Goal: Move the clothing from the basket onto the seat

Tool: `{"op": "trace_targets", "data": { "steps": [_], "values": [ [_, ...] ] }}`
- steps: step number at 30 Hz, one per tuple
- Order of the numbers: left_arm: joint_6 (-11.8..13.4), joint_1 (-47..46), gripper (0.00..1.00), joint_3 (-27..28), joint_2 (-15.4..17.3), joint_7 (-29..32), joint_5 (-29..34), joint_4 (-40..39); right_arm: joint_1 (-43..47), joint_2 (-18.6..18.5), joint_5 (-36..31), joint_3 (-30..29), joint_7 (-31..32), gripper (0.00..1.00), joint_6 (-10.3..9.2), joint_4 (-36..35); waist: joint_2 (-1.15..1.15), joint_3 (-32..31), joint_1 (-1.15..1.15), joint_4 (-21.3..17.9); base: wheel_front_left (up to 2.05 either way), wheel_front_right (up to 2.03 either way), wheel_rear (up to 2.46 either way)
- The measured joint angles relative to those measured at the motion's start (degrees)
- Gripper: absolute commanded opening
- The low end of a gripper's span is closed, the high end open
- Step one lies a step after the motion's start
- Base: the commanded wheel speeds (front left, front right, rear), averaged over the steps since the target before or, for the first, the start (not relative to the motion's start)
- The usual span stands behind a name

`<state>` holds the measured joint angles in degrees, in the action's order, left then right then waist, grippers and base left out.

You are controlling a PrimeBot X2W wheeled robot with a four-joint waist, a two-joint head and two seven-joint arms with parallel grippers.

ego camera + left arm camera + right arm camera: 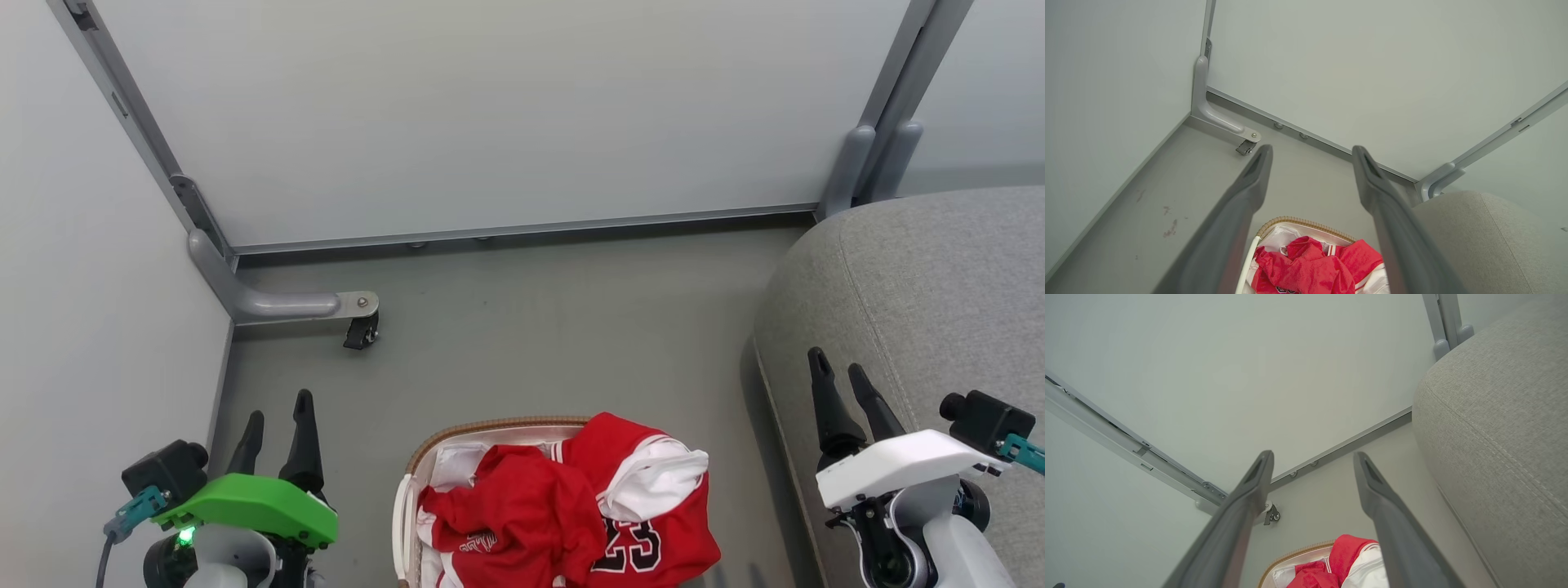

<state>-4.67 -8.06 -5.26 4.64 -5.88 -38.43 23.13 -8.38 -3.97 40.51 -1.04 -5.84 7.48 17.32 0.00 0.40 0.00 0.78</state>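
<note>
Head view: the clothing (pixel 522 506) lies heaped in the basket (pixel 490 426), with the seat (pixel 922 286) to the basket's right. The left tool (pixel 279 407) hangs released left of the basket, and the right tool (pixel 835 361) hangs released to its right.

Left wrist view: spread fingers (pixel 1249 192), basket beyond.

Right wrist view: spread fingers (pixel 1376 498), basket beyond.

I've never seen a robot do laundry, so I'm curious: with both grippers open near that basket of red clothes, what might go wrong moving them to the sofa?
The plain red garment and the jersey lie bunched together, so one grab might drag both, or snag the white liner. The jersey drapes over the rim of the basket, so pulling could tip it. The right gripper sits close to the sofa and could bump it.
</note>
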Motion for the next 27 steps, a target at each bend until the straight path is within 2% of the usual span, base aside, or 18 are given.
{"op": "trace_targets", "data": {
  "steps": [27],
  "values": [
    [1.7,-0.2,1.00,-3.0,0.6,-4.1,16.1,-2.6,-0.5,0.9,-19.5,-0.5,-4.1,1.00,0.00,-1.2,0.00,0.0,0.00,0.5,0.00,0.00,0.00]
  ]
}}
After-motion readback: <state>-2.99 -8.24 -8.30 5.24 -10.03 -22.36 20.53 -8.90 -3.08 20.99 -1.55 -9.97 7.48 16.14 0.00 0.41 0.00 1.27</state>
